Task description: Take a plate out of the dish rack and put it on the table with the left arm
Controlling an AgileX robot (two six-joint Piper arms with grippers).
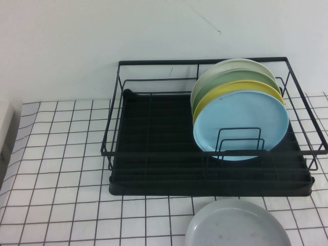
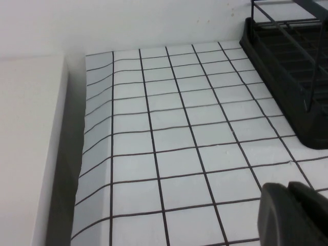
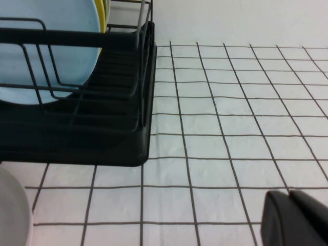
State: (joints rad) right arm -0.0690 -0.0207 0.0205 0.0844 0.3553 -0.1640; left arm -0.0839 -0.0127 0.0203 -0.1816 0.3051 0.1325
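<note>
The pale grey plate [image 1: 237, 225] lies flat on the white gridded table [image 1: 61, 154], just in front of the black wire dish rack [image 1: 154, 154]. Its rim also shows in the right wrist view [image 3: 10, 205]. In the rack's right part stand a light blue plate [image 1: 241, 123], a yellow one [image 1: 225, 92], a green one and a pale one behind. Neither arm shows in the high view. My left gripper [image 2: 287, 185] is shut and empty, low over the table left of the rack [image 2: 287, 61]. My right gripper [image 3: 289, 193] is shut and empty, low over the table right of the rack [image 3: 102, 138].
A white wall rises behind the rack. A raised white ledge [image 2: 31, 143] borders the table's left edge. The left half of the rack holds no plates. Bare gridded table lies to the left [image 2: 179, 133] and right [image 3: 230, 102] of the rack.
</note>
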